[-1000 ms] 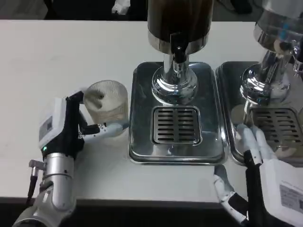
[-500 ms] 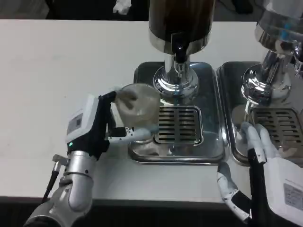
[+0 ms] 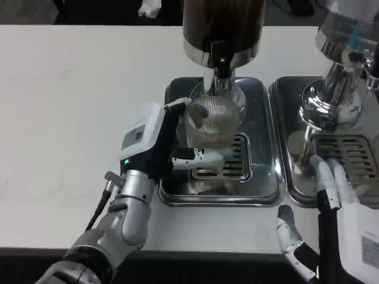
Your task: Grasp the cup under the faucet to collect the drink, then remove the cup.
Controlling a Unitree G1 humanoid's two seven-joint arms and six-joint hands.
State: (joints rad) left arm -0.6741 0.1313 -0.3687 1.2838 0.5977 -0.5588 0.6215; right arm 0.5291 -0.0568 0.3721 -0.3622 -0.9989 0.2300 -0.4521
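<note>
Item: cup point(image 3: 211, 122), clear ribbed, frame centre, pinched by left robot hand point(image 3: 155, 142) above drip tray point(image 3: 260, 183), below faucet point(image 3: 221, 61). Right robot hand point(image 3: 340, 204), lower right, fingers spread, idle. Rim roughly centred under spout; drink unlikely to spill onto tray.

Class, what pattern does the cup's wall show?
Fine ribbing on clear plastic; the head view shows the cup best.

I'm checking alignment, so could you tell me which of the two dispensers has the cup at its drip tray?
The dark-tank dispenser in the middle; the left hand holds the cup over its tray.
</note>
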